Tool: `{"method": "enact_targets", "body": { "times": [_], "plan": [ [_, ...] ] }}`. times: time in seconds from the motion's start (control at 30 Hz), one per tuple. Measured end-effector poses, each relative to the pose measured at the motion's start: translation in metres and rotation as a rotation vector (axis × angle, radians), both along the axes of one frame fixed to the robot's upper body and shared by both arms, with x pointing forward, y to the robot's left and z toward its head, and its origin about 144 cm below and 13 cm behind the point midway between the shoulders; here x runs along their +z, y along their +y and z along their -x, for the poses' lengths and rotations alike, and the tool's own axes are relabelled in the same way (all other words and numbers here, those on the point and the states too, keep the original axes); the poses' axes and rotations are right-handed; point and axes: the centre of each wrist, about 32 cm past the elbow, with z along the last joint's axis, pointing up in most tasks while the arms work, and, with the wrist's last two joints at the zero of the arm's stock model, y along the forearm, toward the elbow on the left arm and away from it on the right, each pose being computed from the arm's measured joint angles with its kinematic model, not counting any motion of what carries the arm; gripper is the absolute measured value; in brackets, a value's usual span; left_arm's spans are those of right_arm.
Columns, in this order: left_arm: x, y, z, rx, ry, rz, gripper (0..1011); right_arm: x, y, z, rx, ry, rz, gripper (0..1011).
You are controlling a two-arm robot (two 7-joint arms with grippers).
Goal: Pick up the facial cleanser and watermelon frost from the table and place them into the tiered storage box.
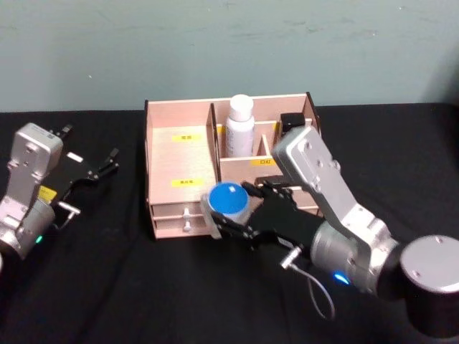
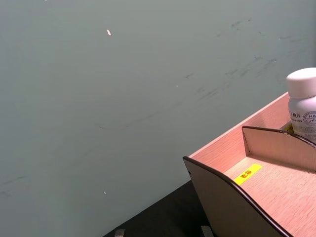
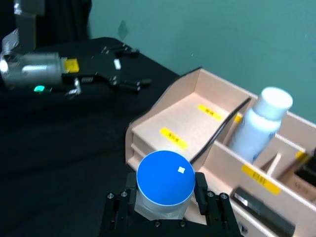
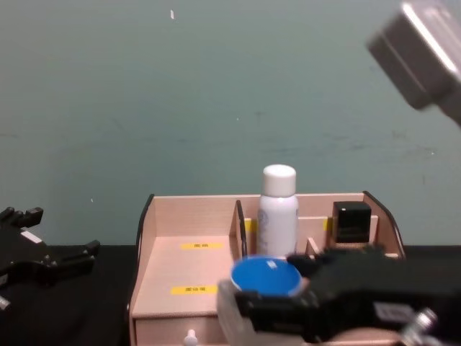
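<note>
Evidently the right hand (image 1: 231, 208) is pinching a small blue-lidded jar (image 1: 228, 197), one finger on each side of its pale body just under the lid; I take the jar for the watermelon frost. It is carried upright in front of the tiered storage box (image 1: 193, 154), about level with the lower step and close to the drawer fronts. A white bottle (image 1: 240, 125), probably the facial cleanser, stands upright in a rear compartment of the box. The jar looks light and rigid, with smooth round sides that could slip or twist in a loose pinch; I would hold it on the body, never the lid, which might turn or lift off, and keep it level when setting it down. The left hand (image 1: 100, 166) rests spread open over the black worktop (image 1: 107, 272), well apart from the box.
</note>
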Motion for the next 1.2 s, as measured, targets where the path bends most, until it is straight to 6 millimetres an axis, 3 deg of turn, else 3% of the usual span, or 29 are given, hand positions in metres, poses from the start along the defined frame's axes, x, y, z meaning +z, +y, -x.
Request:
{"method": "enact_targets", "body": {
  "times": [0.57, 1.2],
  "plan": [
    [0.0, 0.0, 0.0, 0.0, 0.0, 0.0, 1001, 0.01, 0.042, -0.045, -0.06, -0.002, -0.014, 708],
    [0.0, 0.0, 0.0, 0.0, 0.0, 0.0, 1001, 0.008, 0.065, -0.068, -0.089, -0.008, 0.0, 708]
  ]
}}
